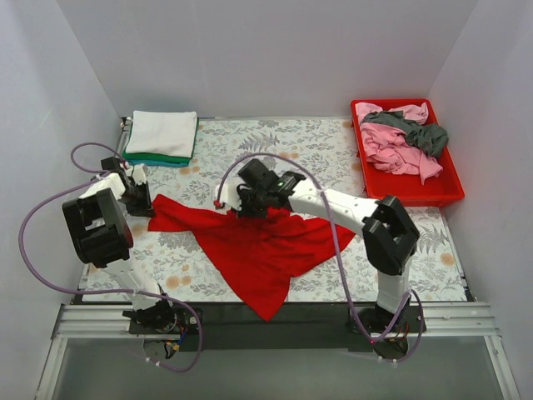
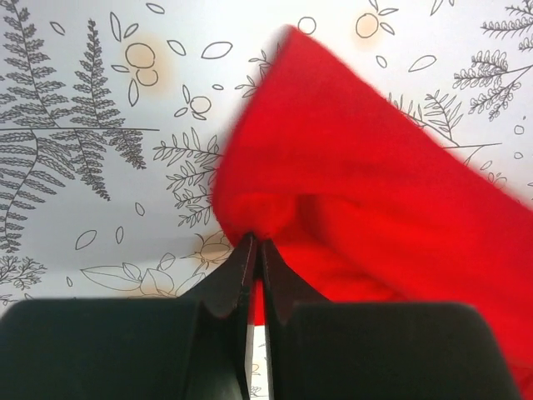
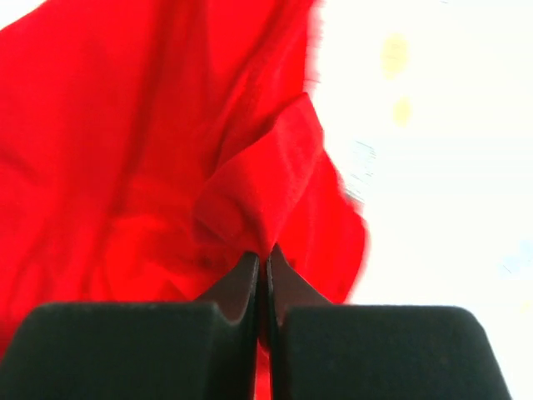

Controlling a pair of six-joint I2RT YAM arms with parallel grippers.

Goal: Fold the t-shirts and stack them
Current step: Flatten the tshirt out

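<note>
A large red t-shirt (image 1: 254, 246) lies spread and crumpled on the floral table cloth, one corner hanging over the near edge. My left gripper (image 1: 140, 202) is shut on its left corner (image 2: 275, 200). My right gripper (image 1: 250, 204) is shut on a bunched fold near its top middle (image 3: 266, 192). A folded stack, white t-shirt (image 1: 162, 132) on a green one (image 1: 158, 159), sits at the back left. Pink (image 1: 391, 146) and dark grey (image 1: 420, 132) t-shirts lie crumpled in the red tray (image 1: 450, 193) at the back right.
The floral table cloth (image 1: 333, 154) covers the table between the stack and the tray. White walls stand close on three sides. Purple cables loop from both arms. A black bar (image 1: 316, 317) runs along the near edge.
</note>
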